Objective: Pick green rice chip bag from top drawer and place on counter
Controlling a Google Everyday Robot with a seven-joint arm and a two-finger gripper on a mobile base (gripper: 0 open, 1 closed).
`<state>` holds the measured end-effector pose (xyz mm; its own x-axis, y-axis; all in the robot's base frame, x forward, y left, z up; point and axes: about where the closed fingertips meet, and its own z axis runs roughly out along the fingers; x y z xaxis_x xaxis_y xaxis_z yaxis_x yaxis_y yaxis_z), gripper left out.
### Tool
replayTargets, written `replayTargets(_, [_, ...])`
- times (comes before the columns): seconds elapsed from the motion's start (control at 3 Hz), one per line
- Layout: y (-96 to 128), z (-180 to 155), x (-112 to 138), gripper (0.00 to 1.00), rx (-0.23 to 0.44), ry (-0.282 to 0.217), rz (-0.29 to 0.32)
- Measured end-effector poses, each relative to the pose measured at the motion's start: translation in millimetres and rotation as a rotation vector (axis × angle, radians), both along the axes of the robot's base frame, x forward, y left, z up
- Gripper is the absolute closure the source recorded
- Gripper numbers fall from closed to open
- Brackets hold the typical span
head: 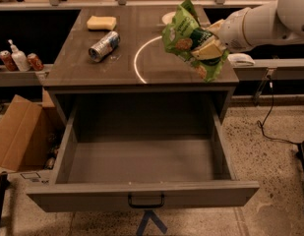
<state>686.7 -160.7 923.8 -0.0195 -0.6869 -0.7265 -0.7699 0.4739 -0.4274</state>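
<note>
Pincer (209,49), reaching in from the right, is clamped on the green rice chip bag (182,35), which hangs in the air over the surface's (82,58) right front corner. The bag's long axis stands steeply, top leaning left, printed face toward the camera. Its white lettering cannot be read, and the pincer hides its lower middle.

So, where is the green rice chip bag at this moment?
In the camera view, the green rice chip bag hangs in the claw above the right front part of the counter, just right of the white arc.
</note>
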Motion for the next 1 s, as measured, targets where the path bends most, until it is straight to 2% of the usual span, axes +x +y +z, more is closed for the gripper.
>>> replayTargets(0.67, [2, -13, 23, 1.0, 0.007, 0.036, -0.033])
replayTargets(1.0, [-1, -20, 37, 0.82, 0.025, 0.056, -0.052])
